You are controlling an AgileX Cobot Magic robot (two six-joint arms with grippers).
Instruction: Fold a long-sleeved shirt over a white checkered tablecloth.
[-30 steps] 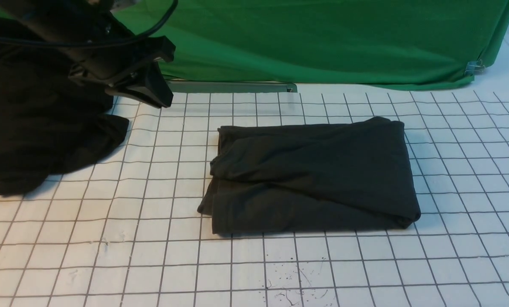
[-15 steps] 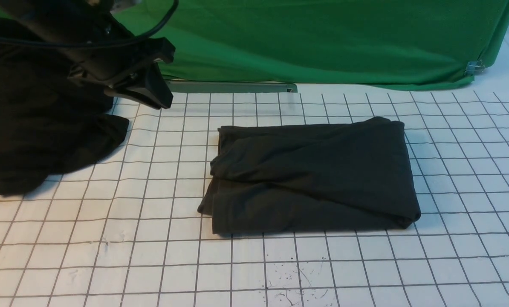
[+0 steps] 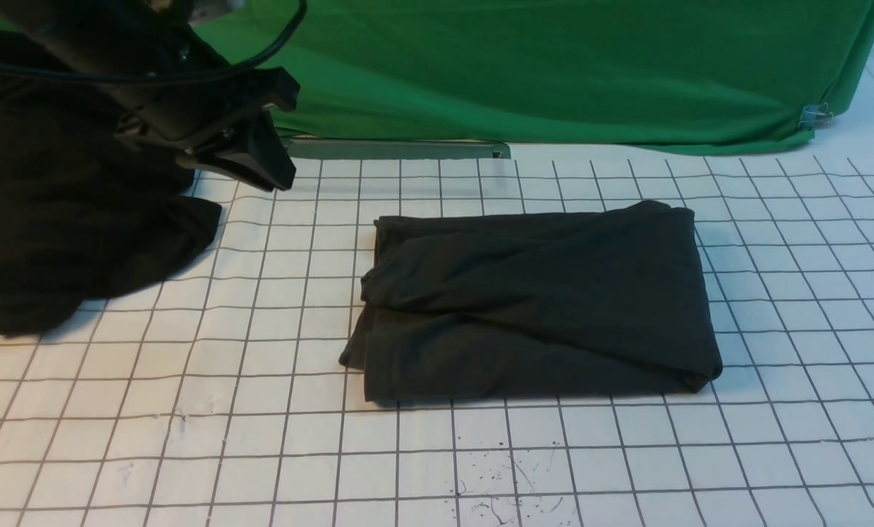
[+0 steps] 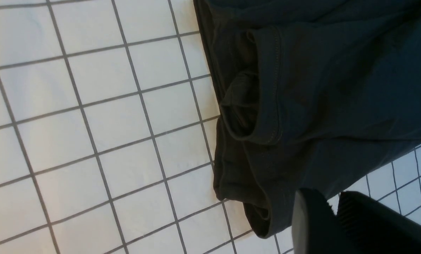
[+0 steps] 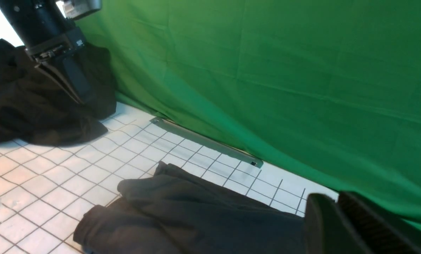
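Note:
The long-sleeved shirt (image 3: 532, 300) lies folded into a dark charcoal rectangle in the middle of the white checkered tablecloth (image 3: 261, 439). No print shows on it. My left gripper (image 3: 279, 176) hangs above the cloth at the back left, well clear of the shirt. In the left wrist view the shirt's hemmed edge (image 4: 267, 106) sits beyond my left gripper (image 4: 337, 197), whose jaws stand narrowly open with nothing between them. My right gripper (image 5: 334, 197) hovers high at the shirt's (image 5: 196, 215) near side, jaws almost together and empty. It is out of the front view.
A shapeless black heap of cloth (image 3: 78, 219) sits at the far left, under and behind the left arm. A green cloth (image 3: 554, 66) hangs along the back, with a grey metal strip (image 3: 400, 150) at its foot.
The left gripper has sunk very slightly at the back left. The folded shirt has not moved.

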